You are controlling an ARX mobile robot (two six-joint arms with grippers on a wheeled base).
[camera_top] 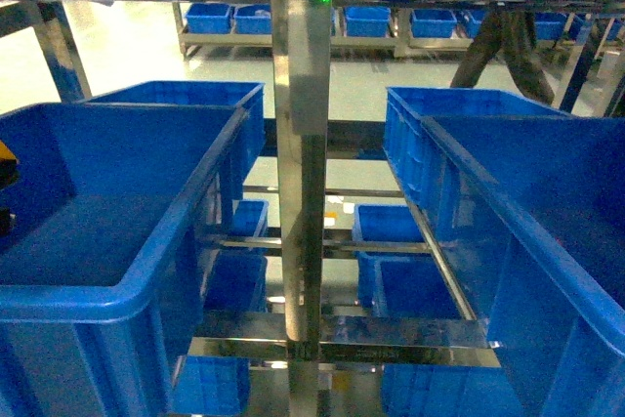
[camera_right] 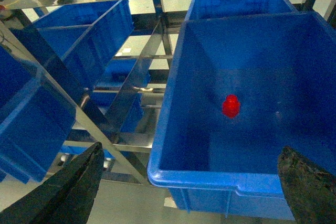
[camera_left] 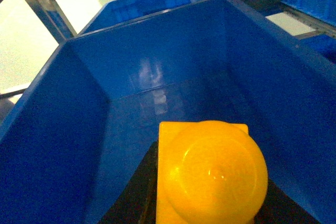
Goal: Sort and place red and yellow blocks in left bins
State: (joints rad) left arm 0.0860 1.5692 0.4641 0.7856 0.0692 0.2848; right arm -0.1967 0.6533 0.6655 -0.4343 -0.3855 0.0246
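The left pincer holds the yellow block, stud toward the camera, above the floor of a left bin. The right pincer hangs wide open and empty above the near rim of another blue bin, where the red block lies alone on the floor. A steel rack post stands between the bins; more blue crates line the pale floor beyond.

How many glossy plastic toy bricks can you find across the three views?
2. The orange-yellow plastic brick sits at the left claw over a deep blue plastic crate. The small red plastic brick lies on the floor of another blue crate. Others may be hidden.
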